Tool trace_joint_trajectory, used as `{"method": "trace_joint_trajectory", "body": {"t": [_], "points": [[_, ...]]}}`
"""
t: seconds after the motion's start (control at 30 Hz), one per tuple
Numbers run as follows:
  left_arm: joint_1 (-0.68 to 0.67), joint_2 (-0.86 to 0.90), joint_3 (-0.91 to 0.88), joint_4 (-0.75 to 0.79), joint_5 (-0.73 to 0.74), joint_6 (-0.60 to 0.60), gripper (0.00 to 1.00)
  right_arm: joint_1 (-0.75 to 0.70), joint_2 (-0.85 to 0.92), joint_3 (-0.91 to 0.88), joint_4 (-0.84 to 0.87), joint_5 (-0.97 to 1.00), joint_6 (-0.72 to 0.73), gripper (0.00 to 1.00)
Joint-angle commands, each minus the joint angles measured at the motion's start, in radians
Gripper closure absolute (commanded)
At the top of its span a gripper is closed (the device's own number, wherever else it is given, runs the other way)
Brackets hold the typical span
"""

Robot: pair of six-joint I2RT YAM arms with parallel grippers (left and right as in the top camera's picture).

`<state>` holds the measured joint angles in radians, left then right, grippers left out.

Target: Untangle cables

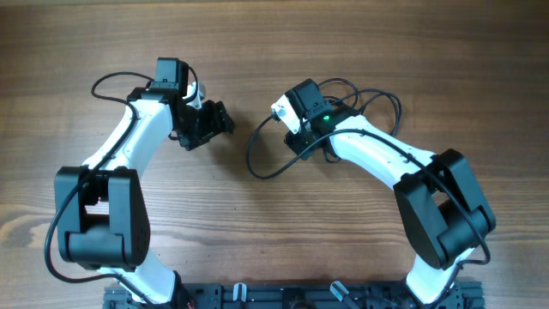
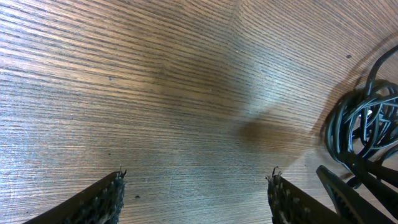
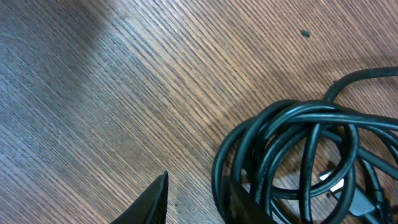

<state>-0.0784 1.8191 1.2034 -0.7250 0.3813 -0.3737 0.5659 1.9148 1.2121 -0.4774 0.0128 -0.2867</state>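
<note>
The cables [image 3: 298, 155] lie as a black coiled bundle on the wooden table, filling the lower right of the right wrist view. My right gripper [image 3: 196, 190] is open at the bundle's left edge. One of its fingers [image 3: 239, 202] sits inside the coil and the other rests on bare wood, with the outermost strand between them untouched by the far finger. From overhead, one thin loop [image 1: 253, 154] trails left of the right gripper [image 1: 294, 146]. My left gripper [image 2: 198, 177] is open over bare wood, and the bundle [image 2: 364, 124] lies to its right. From overhead the left gripper [image 1: 219, 120] is apart from the cable.
Thicker black wires [image 1: 377, 94] arc behind the right arm, and another [image 1: 107, 81] runs by the left arm. The arm bases and a black rail [image 1: 283, 296] stand at the table's front edge.
</note>
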Motion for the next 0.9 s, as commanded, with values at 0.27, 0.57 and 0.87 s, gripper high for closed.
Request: {"method": "trace_joint_trajectory", "body": {"t": [0.27,0.57,0.87], "points": [[0.003,0.012,-0.009,-0.001,-0.013,-0.005,0.23,-0.001,0.012,-0.115,0.11,0.125,-0.079,0.84],[0.014,0.012,-0.009,-0.012,0.075,0.049,0.22,-0.002,-0.097,0.029,-0.016,-0.298,0.073,0.96],[0.137,0.012,-0.009,0.015,0.811,0.224,0.2,-0.087,-0.255,0.104,0.114,-0.869,0.543,0.96]]}}
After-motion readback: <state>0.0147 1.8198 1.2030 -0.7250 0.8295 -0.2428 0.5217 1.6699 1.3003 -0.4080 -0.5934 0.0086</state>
